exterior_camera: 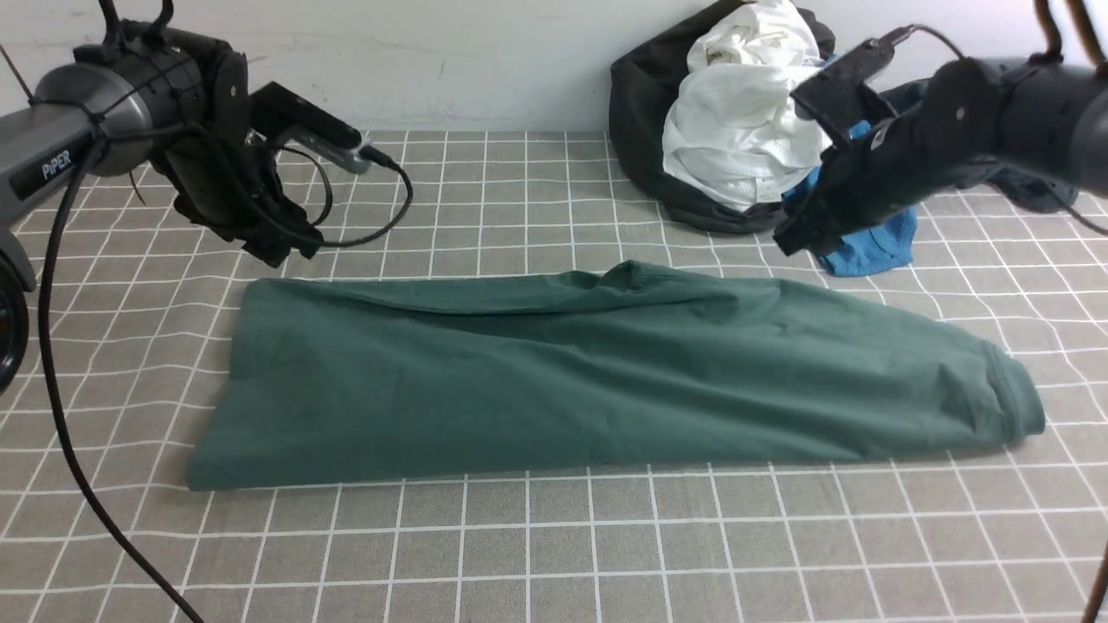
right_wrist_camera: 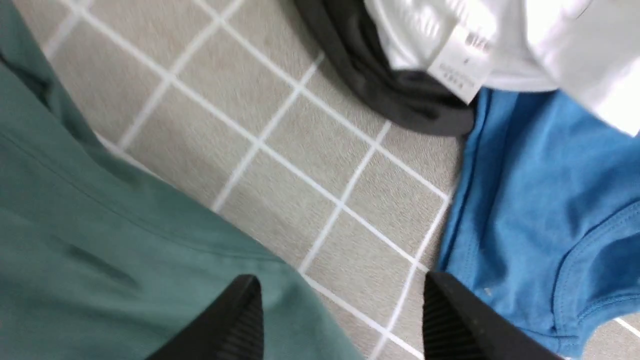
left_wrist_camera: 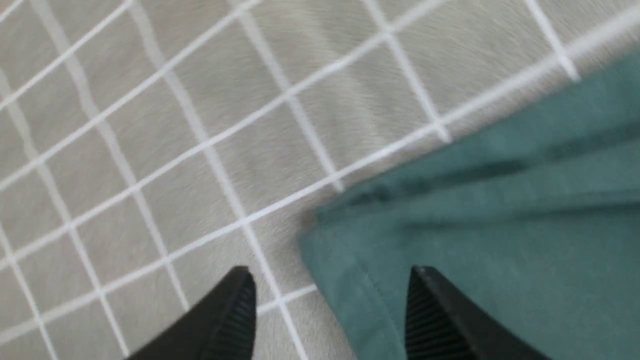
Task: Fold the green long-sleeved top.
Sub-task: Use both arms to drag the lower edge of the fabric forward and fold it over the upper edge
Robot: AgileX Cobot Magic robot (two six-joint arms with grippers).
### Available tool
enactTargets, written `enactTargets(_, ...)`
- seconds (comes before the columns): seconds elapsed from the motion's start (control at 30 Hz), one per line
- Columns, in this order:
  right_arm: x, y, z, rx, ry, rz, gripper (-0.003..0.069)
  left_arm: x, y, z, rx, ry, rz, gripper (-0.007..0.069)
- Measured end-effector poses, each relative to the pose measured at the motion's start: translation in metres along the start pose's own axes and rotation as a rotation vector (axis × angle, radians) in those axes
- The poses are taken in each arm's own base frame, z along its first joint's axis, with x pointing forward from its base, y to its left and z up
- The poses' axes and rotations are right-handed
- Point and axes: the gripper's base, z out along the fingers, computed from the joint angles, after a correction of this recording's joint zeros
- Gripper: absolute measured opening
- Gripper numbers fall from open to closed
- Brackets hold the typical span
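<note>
- Forest-green cotton was what the large long-sleeved top (exterior_camera: 606,372) was made of. It was laid flat across the middle of the grey tablecloth with a white grid (exterior_camera: 554,554), doubled lengthwise into one long band from the robot's left to its right.
- Soft, limp, light handling was to be expected. The cloth would sag wherever it was unsupported, and the stacked layers could slide apart if only the uppermost were pinched.
- The left gripper (exterior_camera: 275,247) was raised above the band's far left corner. In the left wrist view its black ribbed fingers (left_wrist_camera: 235,310) were spread with nothing between them, and the hemmed corner was seen below the gap.
- The right gripper (right_wrist_camera: 342,280) was raised near the far edge toward the band's right end, likewise spread and empty. One finger was seen over green cloth, the other over the crumpled bright blue shirt (right_wrist_camera: 540,200).
- A hold was judged best at the corners of one short end, with every layer caught at the hem so that the end could be carried over onto the rest without the layers separating.
- The blue shirt, a dark charcoal garment (exterior_camera: 640,130) and a white garment (exterior_camera: 736,130) were heaped beyond the far edge, behind the band's right half. Care would be needed so that the shirt was not snagged.
</note>
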Motion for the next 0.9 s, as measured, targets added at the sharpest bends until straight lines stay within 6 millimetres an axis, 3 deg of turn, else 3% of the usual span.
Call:
enactTargets(0.07, -0.013, 0.026, -0.007, -0.118, -0.005, 0.065, 0.0408, -0.006, 0.003, -0.015, 0.015, 0.016, -0.098, 0.0402)
enactTargets(0.17, -0.018, 0.054, -0.001, -0.218, 0.010, 0.069, 0.0390, -0.009, -0.002, -0.024, 0.053, 0.036, -0.128, 0.0392)
enactTargets(0.2, -0.021, 0.079, 0.008, -0.284, 0.022, 0.055, 0.0367, -0.011, -0.006, -0.028, 0.082, 0.038, -0.132, 0.0372)
enactTargets(0.27, -0.019, 0.109, 0.029, -0.343, 0.038, 0.032, 0.0321, -0.012, -0.016, -0.030, 0.136, 0.055, -0.102, 0.0323)
enactTargets(0.3, -0.020, 0.112, 0.029, -0.345, 0.035, 0.029, 0.0321, -0.012, -0.017, -0.031, 0.144, 0.056, -0.101, 0.0311)
enactTargets(0.33, -0.017, 0.124, 0.041, -0.361, 0.046, 0.022, 0.0298, -0.012, -0.020, -0.031, 0.162, 0.063, -0.090, 0.0293)
enactTargets(0.37, -0.014, 0.140, 0.057, -0.358, 0.034, 0.015, 0.0251, -0.012, -0.027, -0.032, 0.206, 0.075, -0.068, 0.0225)
enactTargets(0.43, -0.014, 0.144, 0.064, -0.347, 0.022, 0.013, 0.0233, -0.012, -0.029, -0.033, 0.227, 0.081, -0.058, 0.0189)
enactTargets(0.47, -0.011, 0.147, 0.075, -0.324, 0.003, 0.021, 0.0202, -0.011, -0.031, -0.033, 0.248, 0.082, -0.046, 0.0132)
enactTargets(0.57, -0.013, 0.139, 0.088, -0.246, -0.078, 0.100, 0.0169, -0.011, -0.032, -0.033, 0.261, 0.081, -0.035, 0.0030)
enactTargets(0.67, -0.016, 0.128, 0.092, -0.187, -0.142, 0.174, 0.0164, -0.011, -0.032, -0.034, 0.266, 0.086, -0.033, 0.0005)
enactTargets(0.77, -0.020, 0.096, 0.093, -0.114, -0.212, 0.315, 0.0163, -0.011, -0.034, -0.034, 0.282, 0.086, -0.040, -0.0008)
enactTargets(0.8, -0.021, 0.094, 0.092, -0.111, -0.217, 0.327, 0.0163, -0.011, -0.034, -0.034, 0.285, 0.085, -0.041, -0.0008)
enactTargets(0.9, -0.026, 0.056, 0.084, -0.101, -0.216, 0.432, 0.0163, -0.011, -0.036, -0.035, 0.304, 0.086, -0.049, -0.0008)
